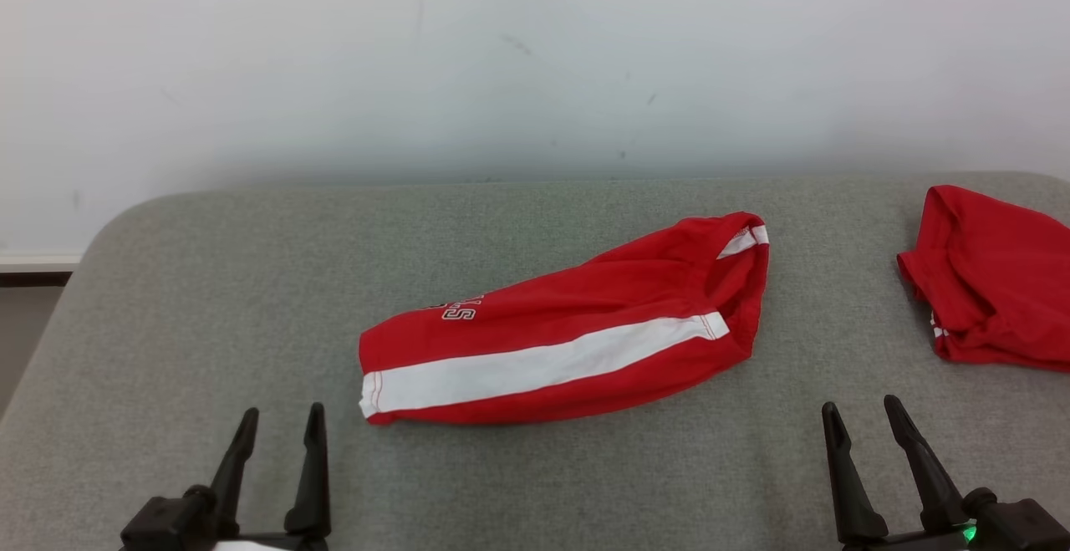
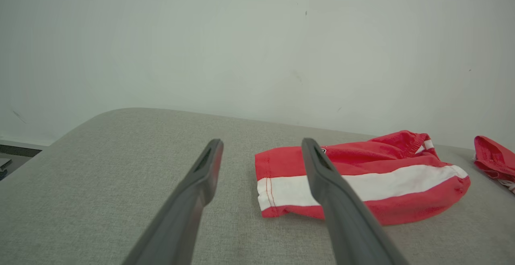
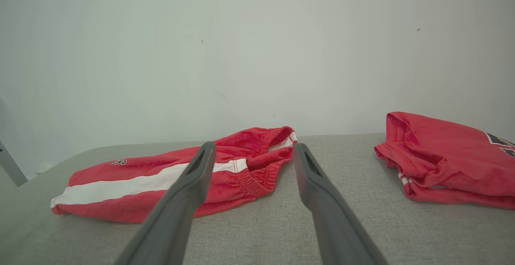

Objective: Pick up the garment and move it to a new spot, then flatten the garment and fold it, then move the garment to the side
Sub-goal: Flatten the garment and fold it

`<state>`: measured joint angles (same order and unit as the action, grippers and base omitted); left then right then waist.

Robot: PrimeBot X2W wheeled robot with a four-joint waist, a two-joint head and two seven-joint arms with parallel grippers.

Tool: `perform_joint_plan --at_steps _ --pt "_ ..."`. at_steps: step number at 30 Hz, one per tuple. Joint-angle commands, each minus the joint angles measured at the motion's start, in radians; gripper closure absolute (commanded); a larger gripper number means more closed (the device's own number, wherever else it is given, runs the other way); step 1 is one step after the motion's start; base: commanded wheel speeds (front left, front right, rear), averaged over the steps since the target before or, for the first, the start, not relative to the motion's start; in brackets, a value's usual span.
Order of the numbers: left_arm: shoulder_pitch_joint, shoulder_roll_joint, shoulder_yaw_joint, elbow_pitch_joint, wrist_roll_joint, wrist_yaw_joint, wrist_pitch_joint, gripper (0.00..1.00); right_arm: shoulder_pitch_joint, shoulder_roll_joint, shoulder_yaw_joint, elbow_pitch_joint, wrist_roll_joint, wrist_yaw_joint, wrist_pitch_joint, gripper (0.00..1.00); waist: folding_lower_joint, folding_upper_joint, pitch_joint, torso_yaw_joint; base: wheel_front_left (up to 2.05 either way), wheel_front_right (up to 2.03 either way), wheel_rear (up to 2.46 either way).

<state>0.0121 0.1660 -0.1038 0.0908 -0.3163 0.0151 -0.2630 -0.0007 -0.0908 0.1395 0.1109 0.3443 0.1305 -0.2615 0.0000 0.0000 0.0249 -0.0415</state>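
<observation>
A grey, fabric-covered pad with rounded corners (image 1: 209, 283) carried two things. A red cloth garment with a white side stripe (image 1: 585, 317) lay near its centre (elastic end toward two o'clock). A folded red cloth garment (image 1: 995, 283) lay well apart at three o'clock.

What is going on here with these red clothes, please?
Nothing is being handled at this moment. The robot's left gripper and right gripper both hover open at the near edge of the grey table, touching nothing. Red shorts with a white stripe lie in the middle, and another red garment lies at the right end.
</observation>
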Motion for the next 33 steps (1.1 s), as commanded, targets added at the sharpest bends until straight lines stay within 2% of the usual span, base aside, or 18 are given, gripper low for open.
perform_joint_plan --at_steps 1,11,18,24,33 --pt "-0.011 -0.006 0.008 0.005 0.014 -0.007 -0.002 0.0 -0.014 -0.006 0.001 0.005 -0.006 0.0 -0.004 0.0 0.0 0.0 -0.001 -0.001 0.0 0.0 0.0" --pt "-0.042 -0.042 0.039 0.056 0.041 -0.071 -0.002 0.0 -0.029 -0.032 0.018 0.02 0.007 0.0 -0.002 0.0 0.0 0.0 -0.003 0.003 0.0 0.0 0.0" --pt "-0.09 -0.037 0.031 0.11 0.044 -0.093 -0.002 0.0 -0.127 -0.084 0.071 0.022 0.025 0.0 0.07 0.0 0.0 0.0 0.034 0.002 0.0 0.0 0.0" --pt "-0.171 -0.023 -0.003 0.18 0.015 -0.113 0.08 0.0 -0.285 -0.134 0.119 0.089 0.091 0.0 0.232 0.0 0.0 0.0 0.087 0.011 0.0 0.0 0.0" --pt "-0.294 -0.002 -0.053 0.246 -0.031 -0.136 0.215 0.0 -0.531 -0.211 0.226 0.267 0.318 0.0 0.539 0.0 0.0 0.0 0.15 0.042 0.0 0.0 0.0"
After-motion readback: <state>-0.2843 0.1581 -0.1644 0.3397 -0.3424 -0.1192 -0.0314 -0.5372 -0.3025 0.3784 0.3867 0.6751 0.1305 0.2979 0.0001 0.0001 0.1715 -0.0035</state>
